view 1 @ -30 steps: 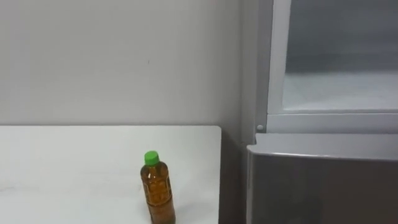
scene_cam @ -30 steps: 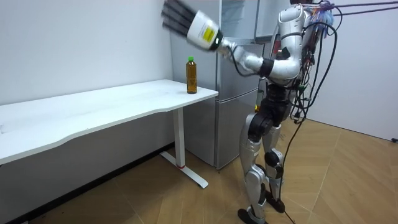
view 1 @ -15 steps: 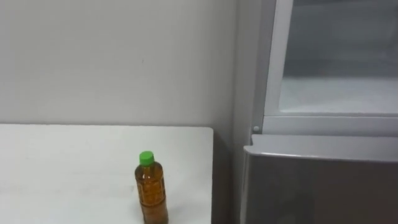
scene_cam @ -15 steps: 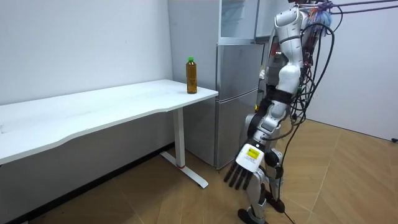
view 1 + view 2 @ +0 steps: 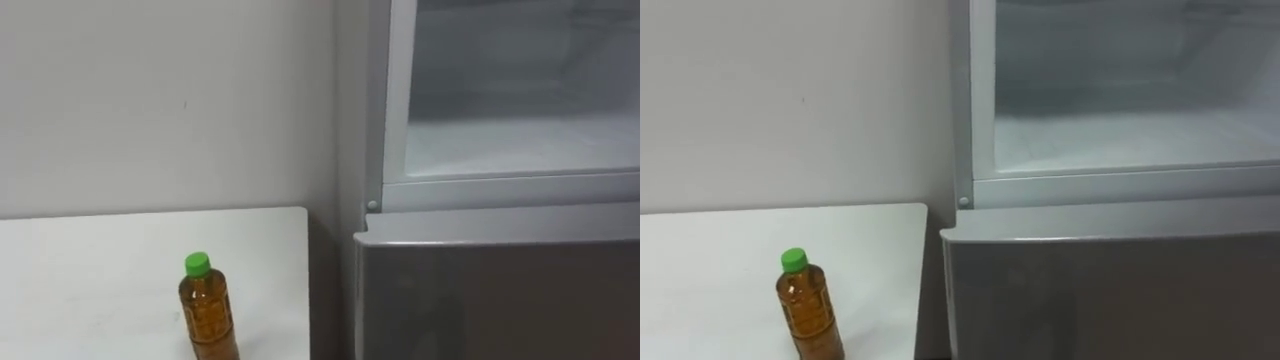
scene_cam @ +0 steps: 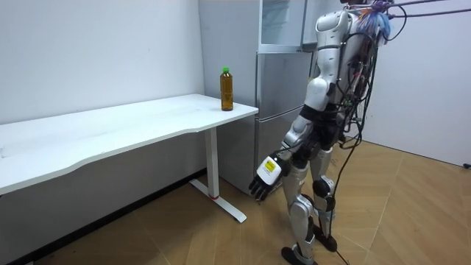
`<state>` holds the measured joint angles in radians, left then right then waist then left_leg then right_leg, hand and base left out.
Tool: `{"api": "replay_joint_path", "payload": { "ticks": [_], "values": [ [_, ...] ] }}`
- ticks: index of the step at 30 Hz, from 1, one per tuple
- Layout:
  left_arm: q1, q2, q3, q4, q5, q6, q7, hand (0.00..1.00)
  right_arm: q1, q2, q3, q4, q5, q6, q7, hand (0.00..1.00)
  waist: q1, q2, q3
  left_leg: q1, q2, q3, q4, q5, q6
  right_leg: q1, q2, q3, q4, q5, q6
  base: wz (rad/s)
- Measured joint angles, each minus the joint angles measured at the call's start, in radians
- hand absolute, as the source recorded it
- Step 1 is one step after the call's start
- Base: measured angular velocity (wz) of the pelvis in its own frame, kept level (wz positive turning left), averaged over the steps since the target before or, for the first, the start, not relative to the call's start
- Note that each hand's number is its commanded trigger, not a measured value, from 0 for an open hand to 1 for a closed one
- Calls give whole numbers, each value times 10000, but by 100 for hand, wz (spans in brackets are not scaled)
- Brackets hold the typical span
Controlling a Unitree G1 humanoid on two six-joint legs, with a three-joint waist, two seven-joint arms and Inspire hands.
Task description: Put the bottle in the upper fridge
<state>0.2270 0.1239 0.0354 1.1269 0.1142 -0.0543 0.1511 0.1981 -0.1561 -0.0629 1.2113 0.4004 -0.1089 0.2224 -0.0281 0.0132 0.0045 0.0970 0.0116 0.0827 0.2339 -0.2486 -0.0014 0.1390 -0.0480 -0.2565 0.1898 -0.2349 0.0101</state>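
An amber bottle [image 5: 207, 315] with a green cap stands upright near the right end of the white table [image 5: 90, 290], close to the fridge. In the room view the bottle [image 6: 227, 89] stands at the table's far corner. The upper fridge compartment [image 5: 510, 140] is open and shows a pale, bare shelf. I stand in front of the fridge [image 6: 283, 110]. My left hand [image 6: 263, 177] hangs low beside my thigh with its fingers straight, holding nothing and well away from the bottle.
The grey lower fridge door [image 5: 500, 300] is closed under the open compartment. A narrow gap separates the table edge from the fridge side. The long table [image 6: 110, 129] runs along the wall toward the room view's left, over a wooden floor [image 6: 412, 213].
My left arm swung down from a high raised pose to hanging by my leg, then drew in slightly. The eye view has shifted to the right; the bottle has not moved.
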Motion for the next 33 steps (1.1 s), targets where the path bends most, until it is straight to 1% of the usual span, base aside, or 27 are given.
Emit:
{"api": "replay_joint_path", "payload": {
  "ticks": [2, 3, 4, 6, 11, 15, 17, 19, 20, 23, 25, 26, 28, 30, 31, 33],
  "values": [
    [-21, 3, 7, 29, -159, -9, -94, 0, -3, 21, -4, -4, -42, 2, 11, 0, -28, -44, -12, 7, -5, 39, 2, 0, 0, -19, 1, 74, 24, 0, 0, -12],
    [-13, 9, 10, 35, -421, -8, -140, 0, -18, 21, -2, -4, -75, 4, 14, 0, -25, -86, -26, 9, -10, 55, 1, 0, 0, -37, -7, 98, 29, 0, 0, -9],
    [-5, 10, 11, 39, -549, -7, -168, 0, -23, 21, 3, -4, -73, 5, 12, 0, -10, -70, -16, 12, -10, 90, 1, 0, 0, -52, -12, 97, 42, 0, 1, -7],
    [84, 33, 14, 97, -1338, -12, -409, 0, -7, 21, 8, -35, -53, 9, -10, 0, 35, -97, -21, 19, -9, 187, 1, 0, 0, -112, -24, 93, 83, -1, 2, -7],
    [329, 138, 28, 352, -2429, -41, -969, 0, -14, 29, 20, -131, -44, 17, -18, 0, 82, -88, -13, 31, 3, 243, 1, -1, 0, -177, -18, 221, 143, -1, 2, -6],
    [521, 155, 146, 427, -2417, -159, -1358, 0, -7, 30, 94, -416, -11, 17, 33, 0, 121, -80, 0, 29, 15, 238, 1, -4, 1, -170, -9, 194, 141, -1, 2, 2],
    [561, 154, 187, 431, -2414, -177, -1455, 0, -21, 32, 114, -480, -7, 14, 137, 0, 129, -75, 4, 29, 21, 230, 1, -8, 8, -170, -8, 192, 121, -4, 4, 4],
    [594, 152, 184, 423, -2413, -179, -1591, 0, -8, 37, 175, -588, 3, 19, 211, 0, 209, -66, 8, 6, 33, 233, 9, -24, 28, -180, -4, 200, 141, -14, 6, 0],
    [605, 147, 182, 401, -2384, -178, -1648, 0, 88, 36, 310, -933, -1, 51, 209, 0, 259, -40, 18, -24, 60, 239, 31, -63, 45, -202, 19, 188, 146, -15, 6, 0],
    [624, 149, 213, 350, -2306, -180, -1768, 0, 324, 43, 650, -2267, -122, 147, 346, 0, 382, -33, 10, -199, 87, 241, 148, -94, 42, -392, 20, 177, 265, -3, -13, 0],
    [622, 136, 195, 324, -2300, -180, -1819, 0, 299, 35, 892, -3002, -223, 153, 477, 0, 404, -59, -19, -314, 85, 240, 234, -93, 43, -513, -1, 156, 354, -7, -19, 0],
    [592, 138, 195, 297, -2297, -181, -1835, 0, 296, 35, 1050, -3587, -372, 154, 619, 0, 428, -47, -15, -355, 87, 240, 257, -92, 44, -565, -1, 155, 366, -3, -25, 0],
    [560, 138, 194, 291, -2294, -181, -1878, 0, 279, 39, 1227, -4388, -600, 191, 897, 0, 482, -65, -36, -352, 81, 240, 255, -92, 44, -562, -3, 160, 378, -4, -24, 0],
    [484, 170, 199, 287, -2299, -182, -2048, 0, 271, 57, 1300, -5502, -605, 188, 1229, 0, 545, -42, -18, -357, 75, 232, 230, -92, 45, -551, 1, 143, 324, -4, -23, 0],
    [479, 187, 194, 273, -2298, -181, -2068, 0, 264, 57, 1304, -5705, -590, 186, 1300, 0, 565, -47, -18, -360, 74, 229, 228, -92, 45, -549, 3, 138, 316, -4, -23, 4],
    [548, 256, 190, 253, -2310, -187, -2198, 0, 305, 33, 1350, -6628, -465, 203, 1429, 0, 612, -143, -49, -357, 75, 232, 238, -91, 44, -504, -3, 85, 326, -1, -24, 2]
  ]
}}
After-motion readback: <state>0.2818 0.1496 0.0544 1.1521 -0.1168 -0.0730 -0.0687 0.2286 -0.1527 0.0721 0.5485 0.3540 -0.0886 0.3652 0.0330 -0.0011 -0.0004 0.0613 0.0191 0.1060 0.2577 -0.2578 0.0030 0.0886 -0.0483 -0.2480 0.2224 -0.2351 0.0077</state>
